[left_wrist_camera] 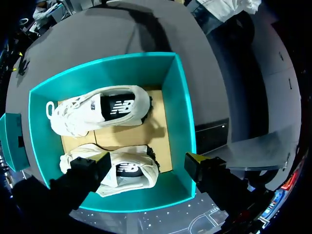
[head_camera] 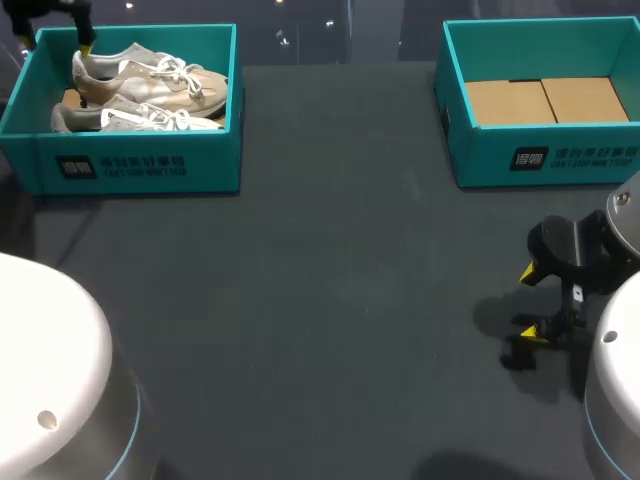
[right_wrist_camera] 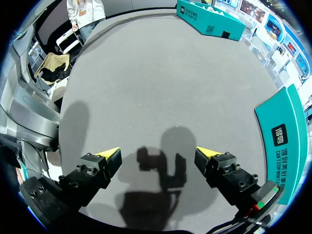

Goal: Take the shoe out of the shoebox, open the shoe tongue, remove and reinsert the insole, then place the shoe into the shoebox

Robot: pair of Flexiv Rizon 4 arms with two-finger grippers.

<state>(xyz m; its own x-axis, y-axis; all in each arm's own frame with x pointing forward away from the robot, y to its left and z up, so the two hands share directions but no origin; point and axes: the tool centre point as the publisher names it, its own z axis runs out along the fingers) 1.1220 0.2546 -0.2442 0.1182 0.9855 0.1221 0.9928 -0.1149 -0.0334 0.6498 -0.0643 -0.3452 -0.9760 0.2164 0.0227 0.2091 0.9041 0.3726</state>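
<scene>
Lying side by side in the far-left shoebox (head_camera: 140, 165), both shoes (head_camera: 150, 80) are unlifted; the take-out step is in hand.
Soft cream uppers of mesh and suede-like panels, white laces and dark insoles sit on the brown card floor inside stiff teal walls. The left gripper (left_wrist_camera: 147, 161) hangs above them, spread wide and empty, one tip over a heel, the other beyond the box wall. It likely needs to shift inward, straddle that heel collar and close. Near right, the right gripper (right_wrist_camera: 157, 153) gapes empty over the matte dark table (head_camera: 330, 250); a second shoebox (head_camera: 550, 160) stands far right.
</scene>
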